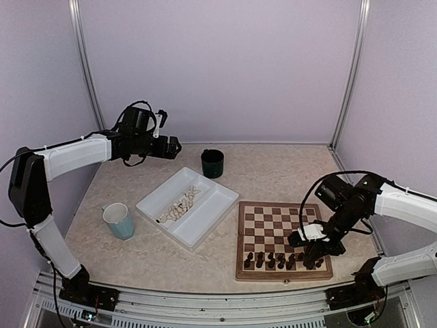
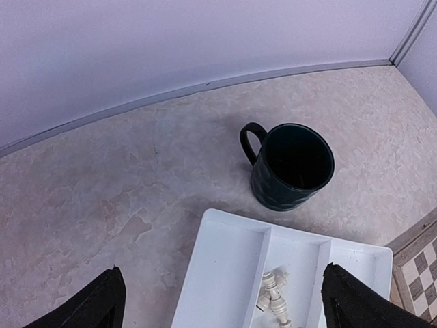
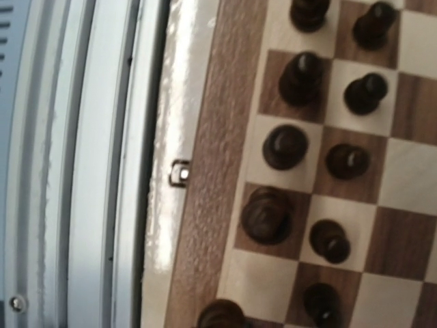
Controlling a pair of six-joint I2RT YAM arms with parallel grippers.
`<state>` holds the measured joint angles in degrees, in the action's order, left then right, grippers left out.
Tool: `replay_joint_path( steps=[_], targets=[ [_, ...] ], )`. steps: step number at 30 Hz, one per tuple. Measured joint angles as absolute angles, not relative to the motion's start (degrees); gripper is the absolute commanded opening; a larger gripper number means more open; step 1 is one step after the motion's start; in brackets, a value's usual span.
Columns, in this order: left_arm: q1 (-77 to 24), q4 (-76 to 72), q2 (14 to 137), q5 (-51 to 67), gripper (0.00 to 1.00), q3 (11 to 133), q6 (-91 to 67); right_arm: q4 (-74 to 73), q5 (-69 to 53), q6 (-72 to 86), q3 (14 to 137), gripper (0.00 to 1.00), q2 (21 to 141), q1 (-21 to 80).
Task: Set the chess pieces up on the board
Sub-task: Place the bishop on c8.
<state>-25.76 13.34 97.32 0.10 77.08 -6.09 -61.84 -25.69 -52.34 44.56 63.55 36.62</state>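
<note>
The board (image 1: 273, 220) lies at the right, with dark chess pieces (image 1: 271, 260) standing in its two near rows. My right gripper (image 1: 316, 257) hangs low over the board's near right corner and is shut. Its fingers stay out of the right wrist view, which shows dark pieces (image 3: 284, 146) on their squares and one dark rounded top (image 3: 222, 316) at the bottom edge, over the board's border (image 3: 208, 205). I cannot tell whether that piece is held. Pale pieces (image 1: 181, 206) (image 2: 273, 292) lie in the white tray. My left gripper (image 1: 172, 145) (image 2: 222, 287) is open, high above the tray's far end.
The white three-compartment tray (image 1: 205, 216) (image 2: 225, 273) sits mid-table. A dark green mug (image 1: 212, 163) (image 2: 292, 166) stands behind it and a light blue cup (image 1: 119, 221) to its left. Walls close in the back and sides. A metal rail (image 3: 102, 164) runs along the near edge.
</note>
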Motion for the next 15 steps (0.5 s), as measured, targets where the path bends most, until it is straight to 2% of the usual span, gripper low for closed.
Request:
replay_joint_path(
  steps=[15],
  targets=[
    [-26.13, 13.85, 98.26, 2.02, 0.99, 77.30, -6.83, -56.93, -23.92, -54.15, 41.89, 0.00, 65.84, 38.35]
  ],
)
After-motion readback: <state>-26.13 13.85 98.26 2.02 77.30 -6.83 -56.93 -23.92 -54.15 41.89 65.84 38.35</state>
